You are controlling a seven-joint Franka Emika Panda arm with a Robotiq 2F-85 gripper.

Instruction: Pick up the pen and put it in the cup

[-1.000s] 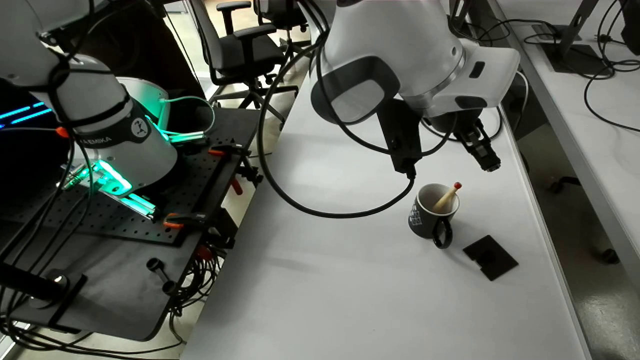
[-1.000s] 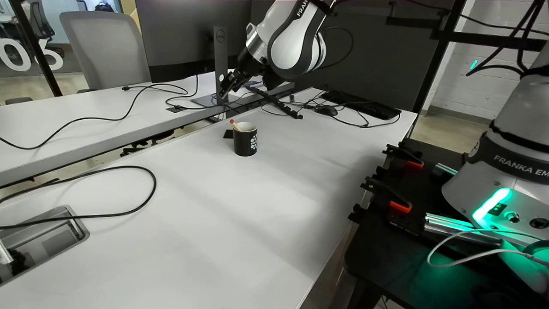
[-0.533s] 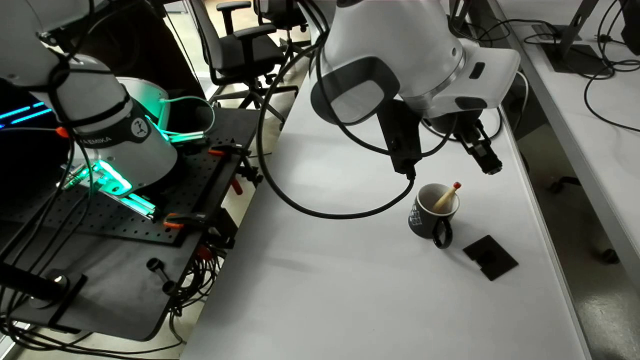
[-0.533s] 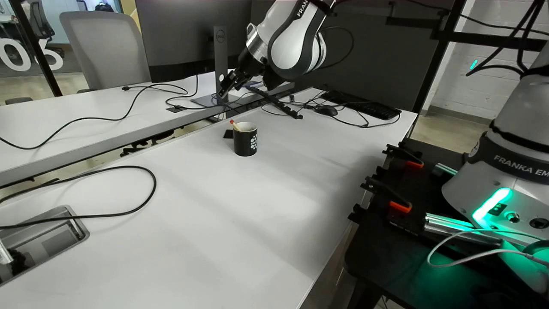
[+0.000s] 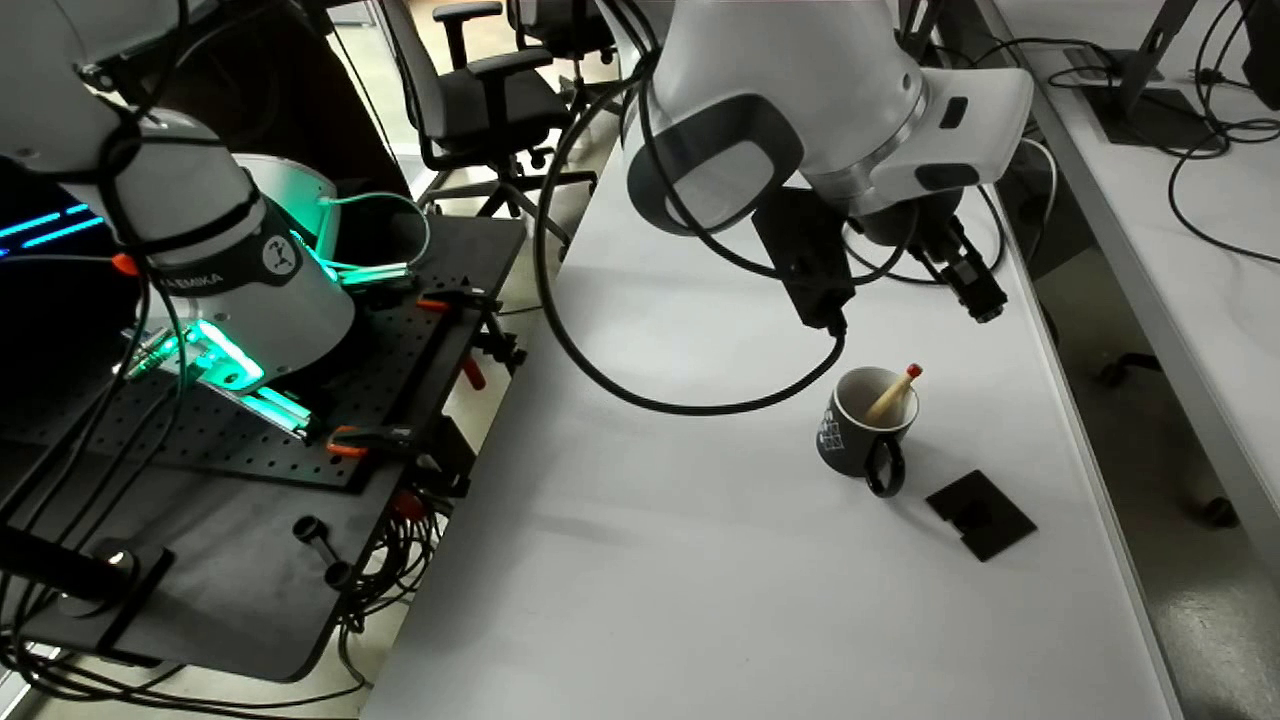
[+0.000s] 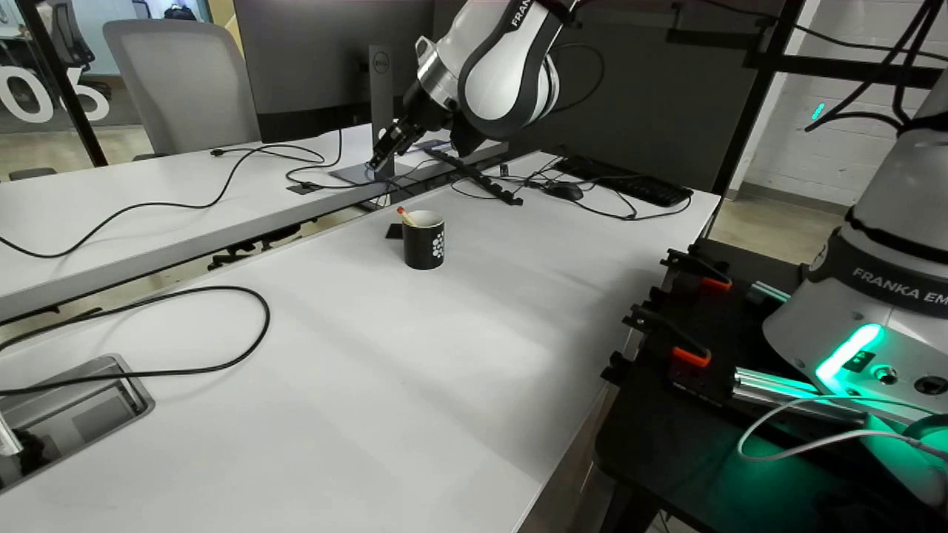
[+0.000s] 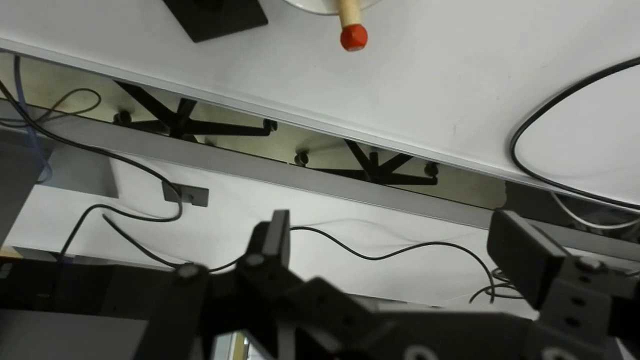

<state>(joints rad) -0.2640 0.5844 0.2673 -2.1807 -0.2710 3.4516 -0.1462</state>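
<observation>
The cup (image 5: pixel 850 440), a black mug with pale inside, stands upright on the white table in both exterior views (image 6: pixel 424 248). Leaning inside it is the pen (image 5: pixel 890 397), a tan stick whose red end (image 6: pixel 401 210) pokes above the rim; its lower end is hidden by the cup. At the top of the wrist view the pen's red tip (image 7: pixel 354 37) shows beside a sliver of the cup's rim. My gripper (image 7: pixel 390 220) (image 5: pixel 985 305) is open, its pads (image 7: pixel 522 250) wide apart with nothing between them. It hangs above the table, clear of the cup.
A flat black square pad (image 5: pixel 985 515) lies beside the cup. Behind the table's far edge, across a gap, stands another desk (image 6: pixel 170 178) with a monitor (image 6: pixel 326 66) and cables. A keyboard (image 6: pixel 622 180) and mouse (image 6: pixel 563 191) lie at the table's end. A black cable (image 5: pixel 690 408) loops from my arm.
Over the last half second my arm and gripper have shifted slightly upward in an exterior view, farther from the cup. Cup and pen have stayed still.
</observation>
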